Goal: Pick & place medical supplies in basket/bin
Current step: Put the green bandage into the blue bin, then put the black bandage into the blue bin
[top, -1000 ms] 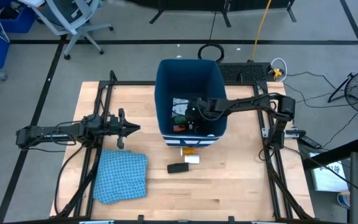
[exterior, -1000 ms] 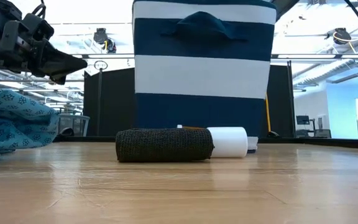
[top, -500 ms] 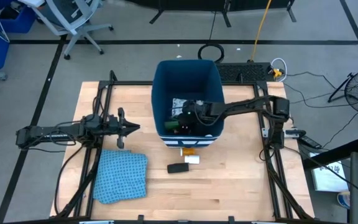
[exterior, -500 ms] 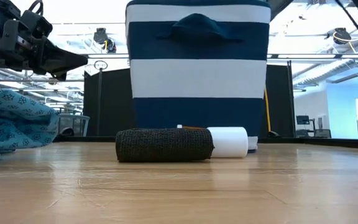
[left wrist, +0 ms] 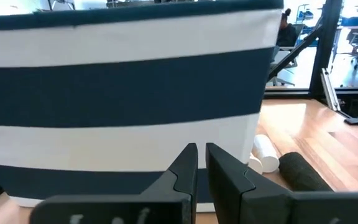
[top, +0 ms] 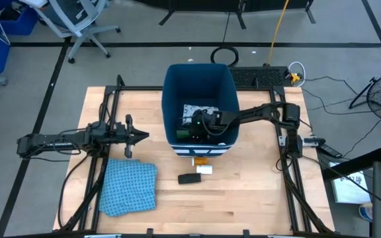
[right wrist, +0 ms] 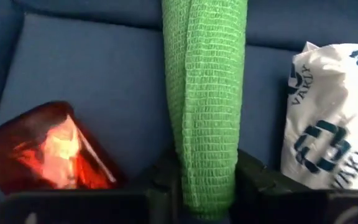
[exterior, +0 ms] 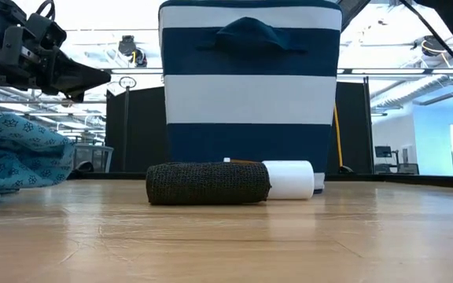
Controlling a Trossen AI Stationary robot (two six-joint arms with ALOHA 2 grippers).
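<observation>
The dark-blue, white-striped bin (top: 200, 76) stands at the table's middle. My right gripper (top: 194, 127) reaches down into it and is opening around a green block (right wrist: 207, 93). On the bin floor beside it lie a red tube (right wrist: 45, 149) and a white green-printed packet (right wrist: 331, 124). A black block (top: 189, 178), a white piece (top: 206, 170) and an orange piece (top: 201, 160) lie on the table before the bin's near side. My left gripper (left wrist: 201, 163) hovers shut, left of the bin. My right gripper has the green block's near end (right wrist: 207, 186) between the two fingers (right wrist: 257, 180). The block runs forward along the fingers and past their tips. The arm slants down into the bin from the table's right. Whether the block's far end touches the bin floor, I cannot tell.
A crumpled blue patterned cloth (top: 129, 186) lies at the table's near left, below the left arm. Black frame rails (top: 108, 112) run along both table sides. Bare wood lies in front of the loose pieces and at the near right.
My right gripper has moved deeper into the bin and toward its left side, carrying the green block. The bin has slid a little toward the table's left.
</observation>
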